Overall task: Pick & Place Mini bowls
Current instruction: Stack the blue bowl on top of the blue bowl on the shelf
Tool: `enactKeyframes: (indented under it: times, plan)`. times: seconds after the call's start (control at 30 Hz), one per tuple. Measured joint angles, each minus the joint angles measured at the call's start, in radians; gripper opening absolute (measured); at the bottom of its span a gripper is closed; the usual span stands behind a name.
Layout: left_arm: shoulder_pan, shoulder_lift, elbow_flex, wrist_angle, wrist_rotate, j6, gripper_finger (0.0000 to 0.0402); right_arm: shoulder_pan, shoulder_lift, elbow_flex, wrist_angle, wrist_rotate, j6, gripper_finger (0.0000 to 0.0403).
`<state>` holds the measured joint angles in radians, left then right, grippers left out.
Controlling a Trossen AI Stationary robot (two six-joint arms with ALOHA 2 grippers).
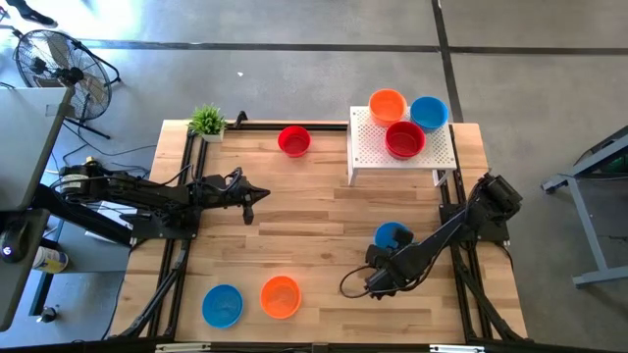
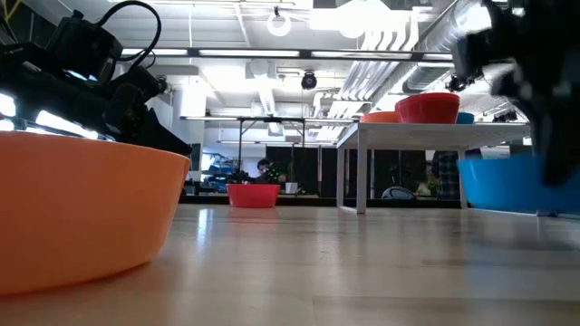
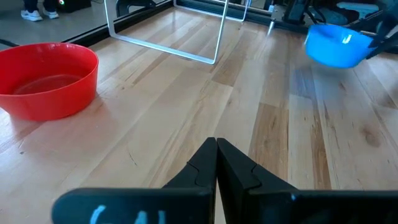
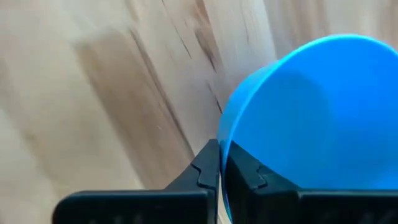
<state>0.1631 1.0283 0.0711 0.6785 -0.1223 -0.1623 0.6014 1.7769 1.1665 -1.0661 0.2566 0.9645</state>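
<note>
High view showed the right gripper (image 1: 385, 263) clamped on the rim of a blue mini bowl (image 1: 393, 234) over the right half of the table (image 1: 324, 226). In the right wrist view the fingers (image 4: 211, 167) pinched the thin wall edge-on, one inside and one outside, with the bowl (image 4: 311, 118) extending forward and to one side of them. In the low view it seemed to hang just clear of the wood, though that was hard to tell.

The relation that mattered, I judged, was bowl to white stand (image 1: 400, 147) — the stand lay toward the table's far edge, beyond the gripper, already carrying an orange bowl (image 1: 387, 103), a blue one (image 1: 429, 112) and a red one (image 1: 404, 139). A round bowl has no long axis; its mouth faced roughly upward, perhaps tilted toward the grip.

The left gripper (image 1: 251, 200) waited closed and empty at mid-table on the left, nearer the lone red bowl (image 1: 293, 140). Two more bowls — blue (image 1: 222, 305) and orange (image 1: 281, 296) — sat near the front edge.
</note>
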Motion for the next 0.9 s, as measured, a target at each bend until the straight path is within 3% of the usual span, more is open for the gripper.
enactKeyframes:
  times: [0.17,0.37,0.67,0.9]
  plan:
    - [0.0,0.0,0.0,0.0,0.0,0.0,0.0001,-0.016,-0.029,0.163,-0.062,0.067,-0.105,0.0006]
    - [0.0,0.0,0.0,0.0,0.0,0.0,0.0001,-0.11,-0.032,0.454,-0.214,0.166,-0.304,0.0005]
    - [0.0,0.0,0.0,0.0,0.0,0.0,0.0001,-0.392,-0.032,0.839,-0.443,0.252,-0.599,0.0004]
    - [0.0,0.0,0.0,0.0,0.0,0.0,0.0001,-0.629,-0.04,0.975,-0.505,0.214,-0.778,0.0003]
